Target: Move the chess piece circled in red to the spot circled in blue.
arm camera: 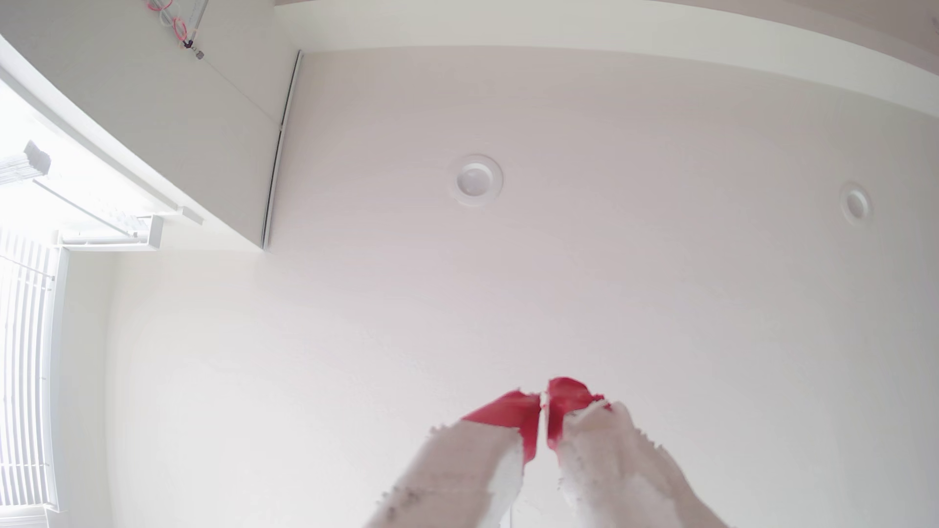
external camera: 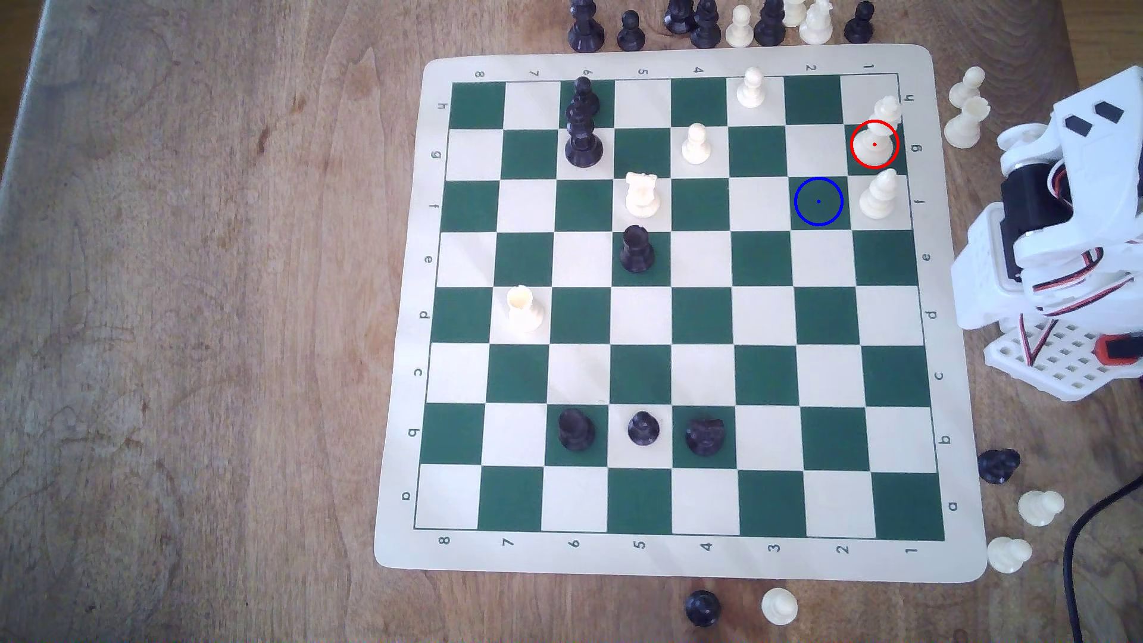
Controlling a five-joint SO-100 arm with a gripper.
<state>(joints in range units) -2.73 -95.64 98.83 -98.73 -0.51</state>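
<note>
Exterior view, left to right: bare wooden surface [external camera: 185,309], then green-and-cream chessboard [external camera: 674,559] with scattered black and white pieces. White rook [external camera: 641,195] near the middle, black rook [external camera: 637,248] on the square just below it. The spot [external camera: 818,201], blue-ringed green square, sits empty on the f row. The chess piece [external camera: 877,133], red-ringed, stands upright on the g row at the board's right edge, diagonally up-right of the spot, white bishop [external camera: 880,195] just below it. White arm [external camera: 1051,247] folded off the board's right side. Wrist view: gripper [arm camera: 543,403] points at ceiling, red tips nearly touching, holding nothing.
</note>
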